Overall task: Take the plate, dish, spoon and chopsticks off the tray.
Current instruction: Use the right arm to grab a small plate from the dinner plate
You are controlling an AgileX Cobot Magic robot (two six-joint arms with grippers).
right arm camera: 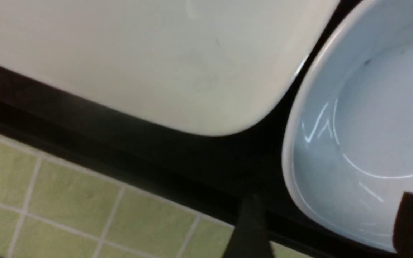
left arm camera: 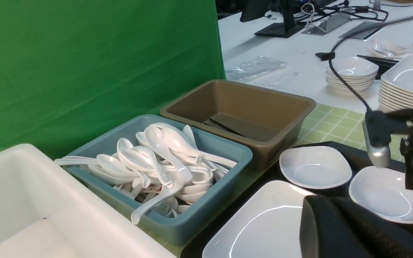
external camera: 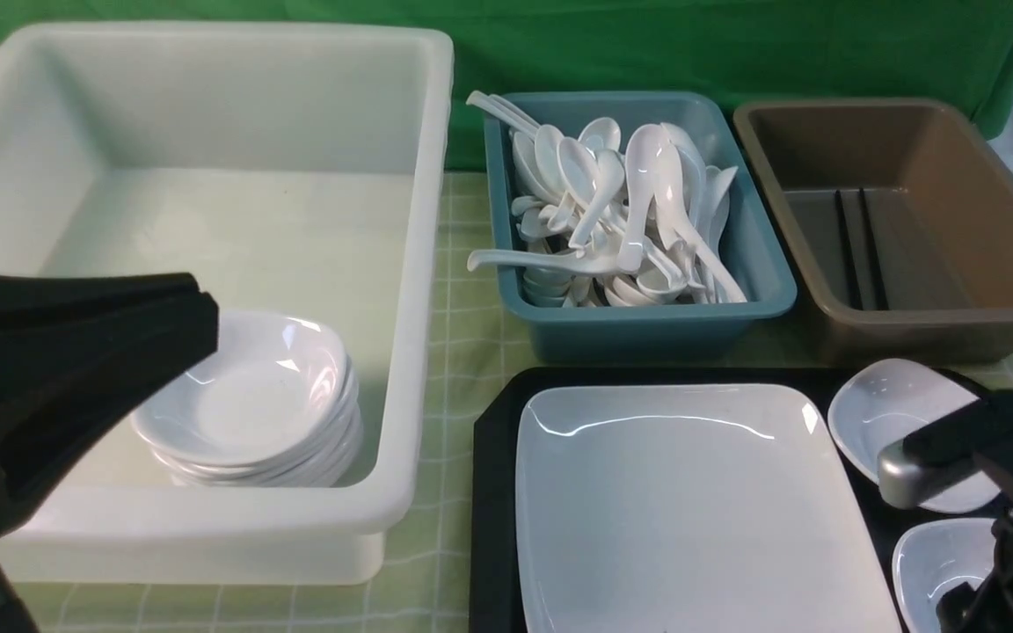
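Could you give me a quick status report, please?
Left tool shut, holding nothing. Right tool open, straddling rim of near dish. Plate beside it on tray. Nothing in the way.

Lab bench: green backdrop point(left arm camera: 84, 64), monitor stand point(left arm camera: 281, 21), cables point(left arm camera: 350, 10) on desk point(left arm camera: 299, 50).

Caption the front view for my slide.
White plate and two small dishes sit on the black tray; spoons fill the teal bin, chopsticks lie in the brown bin.

Plate point(external camera: 691, 510) on tray point(external camera: 491, 492), dish point(external camera: 885, 413) right of plate; tub point(external camera: 207, 114) left of tray.
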